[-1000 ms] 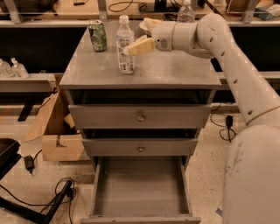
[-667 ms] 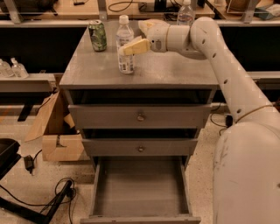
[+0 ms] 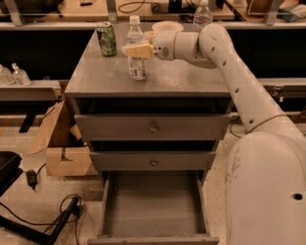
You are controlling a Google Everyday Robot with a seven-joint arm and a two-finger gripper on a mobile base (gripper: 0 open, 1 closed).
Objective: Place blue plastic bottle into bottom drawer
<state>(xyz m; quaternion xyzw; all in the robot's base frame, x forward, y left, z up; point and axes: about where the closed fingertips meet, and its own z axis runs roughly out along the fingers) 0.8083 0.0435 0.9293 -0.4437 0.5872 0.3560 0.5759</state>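
The blue plastic bottle [image 3: 136, 62], clear with a white cap and a white-and-bluish label, stands upright on the grey cabinet top [image 3: 181, 76], left of its middle. My gripper [image 3: 137, 50] reaches in from the right at the level of the bottle's shoulder; part of it crosses in front of the bottle. The bottom drawer [image 3: 154, 210], a deep plain grey tray, is pulled open below the two shut upper drawers, and nothing shows inside it.
A green can [image 3: 106, 39] stands at the back left of the cabinet top. A taller clear water bottle [image 3: 202, 14] and a pale bowl [image 3: 167, 26] are behind my arm. A cardboard box [image 3: 62, 143] and cables [image 3: 48, 215] lie on the floor at the left.
My gripper has moved a little to the left, still level with the bottle's shoulder. The bottle still stands in the same place.
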